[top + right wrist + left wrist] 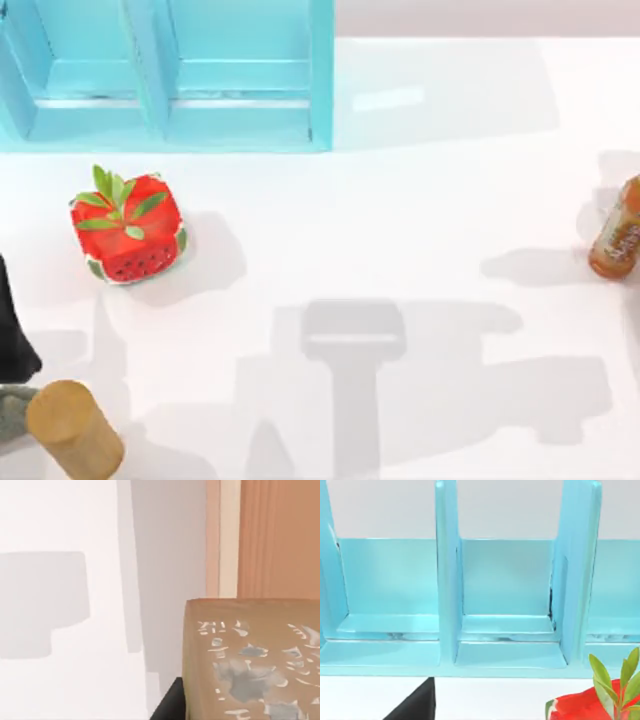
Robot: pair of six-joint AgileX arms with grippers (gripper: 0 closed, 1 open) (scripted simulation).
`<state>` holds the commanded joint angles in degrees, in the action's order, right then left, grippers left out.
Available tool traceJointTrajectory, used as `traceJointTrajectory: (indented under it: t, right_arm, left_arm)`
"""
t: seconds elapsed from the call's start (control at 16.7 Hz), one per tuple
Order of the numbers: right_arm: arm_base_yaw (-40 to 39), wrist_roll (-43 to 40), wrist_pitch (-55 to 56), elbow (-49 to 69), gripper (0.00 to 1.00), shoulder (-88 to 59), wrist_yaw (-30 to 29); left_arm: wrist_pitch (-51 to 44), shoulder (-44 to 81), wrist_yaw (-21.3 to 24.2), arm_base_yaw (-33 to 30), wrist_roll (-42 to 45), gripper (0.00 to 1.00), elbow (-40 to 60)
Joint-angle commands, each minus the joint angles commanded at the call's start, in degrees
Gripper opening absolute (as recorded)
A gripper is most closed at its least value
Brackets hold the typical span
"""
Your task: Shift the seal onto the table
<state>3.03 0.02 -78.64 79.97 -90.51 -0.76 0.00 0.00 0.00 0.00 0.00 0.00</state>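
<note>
Hanging over the table [60, 670], the seal [250, 660] was judged clamped in the right gripper [250, 710], one dark finger [169, 707] against its side, presumably for setting down; its place relative to the cabinet [170, 80] could not be told; cabinet compartments held nothing; watermelon cube [128, 228] just before it; left arm [12, 335] parked farther off, grip untellable.

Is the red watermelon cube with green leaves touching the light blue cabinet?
Apart. The top view shows a strip of bare white table between the watermelon cube and the cabinet.
</note>
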Motion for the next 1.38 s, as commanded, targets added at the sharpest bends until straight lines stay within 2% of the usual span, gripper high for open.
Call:
traceJointTrajectory:
  t: [0.18, 0.6, 0.78, 1.2, 1.38]
  right_arm:
    - [-3.0, 0.47, -3.59, 0.7, 0.0, 2.25, 0.61]
    - [-4.95, 2.68, -3.37, 2.59, 0.0, -0.02, 0.67]
    - [-11.33, 9.61, -2.24, 8.62, 0.0, -7.46, 0.64]
    - [-33.79, 32.18, 3.29, 26.75, 0.0, -31.96, 0.48]
    - [-40.78, 39.06, 5.54, 32.05, 0.0, -38.77, 0.44]
  left_arm:
    - [0.0, 0.0, 0.0, 0.0, 0.0, 1.0, 0.0]
    - [0.0, 0.0, 0.0, 0.0, 0.0, 1.0, 0.0]
    - [0.0, 0.0, 0.0, 0.0, 0.0, 1.0, 0.0]
    - [0.0, 0.0, 0.0, 0.0, 0.0, 1.0, 0.0]
    - [0.0, 0.0, 0.0, 0.0, 0.0, 1.0, 0.0]
